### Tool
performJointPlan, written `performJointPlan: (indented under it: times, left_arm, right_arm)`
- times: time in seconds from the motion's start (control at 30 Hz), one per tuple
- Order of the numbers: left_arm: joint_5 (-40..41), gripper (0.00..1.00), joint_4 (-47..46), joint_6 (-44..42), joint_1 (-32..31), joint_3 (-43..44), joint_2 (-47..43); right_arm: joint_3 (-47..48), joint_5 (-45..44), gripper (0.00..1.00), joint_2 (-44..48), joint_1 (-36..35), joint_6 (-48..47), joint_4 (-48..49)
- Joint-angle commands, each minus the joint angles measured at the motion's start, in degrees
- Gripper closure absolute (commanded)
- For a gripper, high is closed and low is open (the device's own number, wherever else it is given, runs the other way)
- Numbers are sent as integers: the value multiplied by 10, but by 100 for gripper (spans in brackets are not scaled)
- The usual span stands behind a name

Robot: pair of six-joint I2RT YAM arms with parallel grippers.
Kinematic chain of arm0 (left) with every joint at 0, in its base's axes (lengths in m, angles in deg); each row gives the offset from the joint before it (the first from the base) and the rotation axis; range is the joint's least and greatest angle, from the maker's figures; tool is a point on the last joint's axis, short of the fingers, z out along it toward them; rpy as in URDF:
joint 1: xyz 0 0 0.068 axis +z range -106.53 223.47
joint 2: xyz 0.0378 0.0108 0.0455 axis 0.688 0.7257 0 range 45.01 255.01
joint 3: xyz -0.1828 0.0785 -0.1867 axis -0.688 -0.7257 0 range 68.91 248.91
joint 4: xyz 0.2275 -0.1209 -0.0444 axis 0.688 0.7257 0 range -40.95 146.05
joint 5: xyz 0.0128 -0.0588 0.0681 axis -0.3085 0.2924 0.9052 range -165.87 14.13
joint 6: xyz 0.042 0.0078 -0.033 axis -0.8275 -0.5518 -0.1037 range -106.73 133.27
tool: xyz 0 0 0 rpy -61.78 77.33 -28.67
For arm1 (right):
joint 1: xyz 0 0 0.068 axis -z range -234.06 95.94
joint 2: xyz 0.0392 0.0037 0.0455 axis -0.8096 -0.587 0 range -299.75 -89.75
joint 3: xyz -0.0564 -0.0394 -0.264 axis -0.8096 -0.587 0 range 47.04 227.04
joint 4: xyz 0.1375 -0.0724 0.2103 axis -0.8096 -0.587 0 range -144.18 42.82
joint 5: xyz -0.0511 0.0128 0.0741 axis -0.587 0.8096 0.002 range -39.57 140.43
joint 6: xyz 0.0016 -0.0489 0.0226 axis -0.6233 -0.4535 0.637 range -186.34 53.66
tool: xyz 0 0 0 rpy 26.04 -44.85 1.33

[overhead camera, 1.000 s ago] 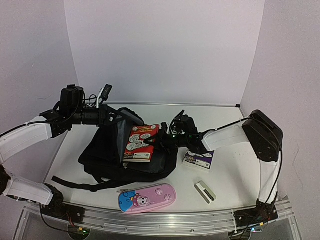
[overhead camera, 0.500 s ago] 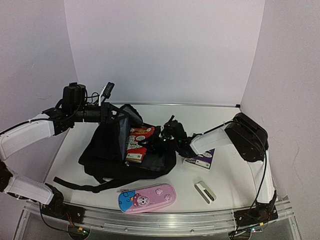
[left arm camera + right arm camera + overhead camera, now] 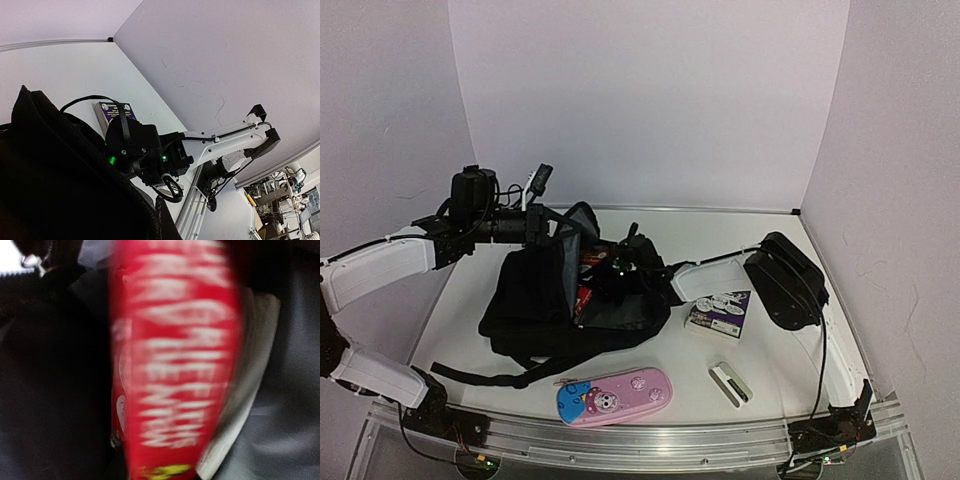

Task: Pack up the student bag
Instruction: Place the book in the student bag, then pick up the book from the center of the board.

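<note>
Right gripper (image 3: 603,279) reaches deep into the open mouth of the student bag (image 3: 525,300). Black fabric hides its fingers, so it cannot be told whether it grips anything or has let go. Filling the view from its wrist camera is a red book (image 3: 175,360) inside the bag, seen nearly edge-on, with pale page edges along its right side. Bold white lettering runs down the red cover but is too blurred to read. Grey lining (image 3: 285,405) shows just beyond the book, and a metal zipper pull (image 3: 31,261) sits at the upper left of that view.

Left gripper (image 3: 554,227), across the opening from the right one, is clenched on the bag's top rim and holds it raised, so the mouth gapes toward the right arm. The bag lies beneath both grippers on the white table (image 3: 770,240), with a shoulder strap trailing toward the near edge.

Outside the bag, just beside the right forearm, lies a purple-and-white packet (image 3: 720,312); its print is too small to make out. Farther out, toward the arm bases, a pink-and-blue pencil case (image 3: 614,396) printed with a cartoon figure lies flat in front of the bag. To its right is a small white-and-dark case (image 3: 731,382), apart from both the packet and the pencil case.
</note>
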Motion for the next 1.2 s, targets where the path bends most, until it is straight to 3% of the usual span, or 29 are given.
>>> performJointPlan:
  times: [0.0, 0.2, 0.3, 0.63, 0.8, 0.93, 1.1, 1.17]
  left_arm:
    - [2, 100, -55, 5, -1, 18, -14]
    - [89, 100, -16, 23, 8, -20, -52]
    - [128, 100, 11, 31, 15, -44, -73]
    - [293, 100, 139, 113, 48, -147, -154]
    - [317, 99, 196, 147, 61, -209, -171]
    - [322, 82, 224, 152, 64, -216, -181]
    - [331, 41, 252, 131, 64, -177, -197]
    - [336, 30, 268, 121, 64, -158, -196]
  right_arm:
    - [32, -43, 62, 9, -8, -62, -64]
    - [31, -112, 38, 79, -9, -148, -171]
    - [28, -165, 31, 114, -9, -179, -254]
    - [-129, -307, 4, 315, -5, -246, -372]
    - [-215, -327, 2, 384, 41, -261, -425]
    - [-229, -383, 2, 379, 55, -274, -498]
    - [-231, -395, 2, 343, 56, -275, -538]
    - [-228, -395, 2, 326, 55, -276, -540]
